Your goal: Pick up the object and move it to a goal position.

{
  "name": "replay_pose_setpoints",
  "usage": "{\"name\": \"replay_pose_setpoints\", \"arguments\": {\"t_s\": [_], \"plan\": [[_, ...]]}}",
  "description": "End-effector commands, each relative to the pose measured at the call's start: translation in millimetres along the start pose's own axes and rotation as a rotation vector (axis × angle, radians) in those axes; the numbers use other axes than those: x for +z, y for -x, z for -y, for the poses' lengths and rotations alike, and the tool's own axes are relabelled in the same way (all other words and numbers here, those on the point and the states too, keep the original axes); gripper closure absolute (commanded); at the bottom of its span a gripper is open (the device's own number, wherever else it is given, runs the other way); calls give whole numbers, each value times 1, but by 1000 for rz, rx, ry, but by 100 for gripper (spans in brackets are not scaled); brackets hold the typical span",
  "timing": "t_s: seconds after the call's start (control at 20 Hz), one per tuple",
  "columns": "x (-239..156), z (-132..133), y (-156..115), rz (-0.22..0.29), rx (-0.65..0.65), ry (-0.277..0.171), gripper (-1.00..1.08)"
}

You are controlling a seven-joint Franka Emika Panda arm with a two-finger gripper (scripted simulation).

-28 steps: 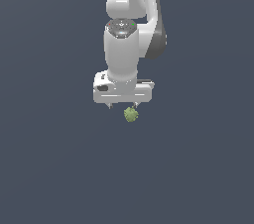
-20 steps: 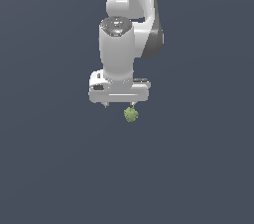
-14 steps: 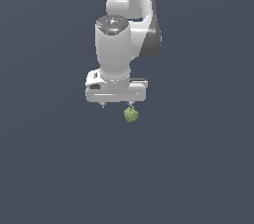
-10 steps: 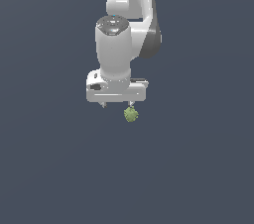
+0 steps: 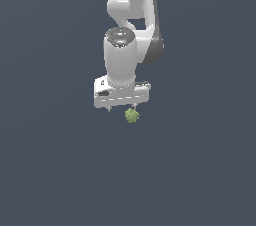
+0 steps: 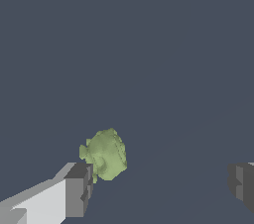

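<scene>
The object (image 5: 132,116) is a small lumpy olive-green clump lying on the dark grey surface, just below the white gripper (image 5: 122,108). It sits under the end of the hand that lies toward the exterior view's right. In the wrist view the object (image 6: 105,154) lies between the two fingers, close beside one grey fingertip (image 6: 79,190) and far from the other (image 6: 242,185). The gripper (image 6: 161,183) is open wide and holds nothing. I cannot tell whether the near fingertip touches the object.
The white arm (image 5: 131,15) rises straight above the hand. Plain dark grey ground (image 5: 60,170) lies all around, and no other object or goal marker shows.
The hand first shifted a little toward the exterior view's left, then came back slightly and turned a bit about its axis. The object has stayed in place. The jaws stay open.
</scene>
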State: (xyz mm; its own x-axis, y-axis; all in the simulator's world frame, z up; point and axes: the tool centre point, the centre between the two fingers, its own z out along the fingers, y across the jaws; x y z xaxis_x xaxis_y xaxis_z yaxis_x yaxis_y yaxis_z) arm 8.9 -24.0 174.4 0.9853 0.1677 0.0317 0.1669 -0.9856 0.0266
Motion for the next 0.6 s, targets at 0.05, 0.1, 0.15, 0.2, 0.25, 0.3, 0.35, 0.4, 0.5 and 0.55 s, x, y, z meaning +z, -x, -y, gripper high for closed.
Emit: {"name": "replay_pose_setpoints", "arguments": {"t_s": [0.05, 0.1, 0.15, 0.2, 0.25, 0.3, 0.35, 0.4, 0.5, 0.55], "plan": [[18, 11, 8, 8, -79, -5, -92], [24, 15, 11, 10, -106, -7, -92], [31, 19, 14, 12, -134, -9, -92], [37, 23, 17, 14, -162, -11, -92], [42, 26, 20, 16, -187, -14, -92], [47, 30, 22, 18, -211, -16, -92], [52, 33, 25, 19, -233, -18, -92], [56, 36, 27, 21, -253, -20, -92], [63, 41, 32, 23, -288, -24, -92], [66, 43, 34, 24, -303, -25, -92]]}}
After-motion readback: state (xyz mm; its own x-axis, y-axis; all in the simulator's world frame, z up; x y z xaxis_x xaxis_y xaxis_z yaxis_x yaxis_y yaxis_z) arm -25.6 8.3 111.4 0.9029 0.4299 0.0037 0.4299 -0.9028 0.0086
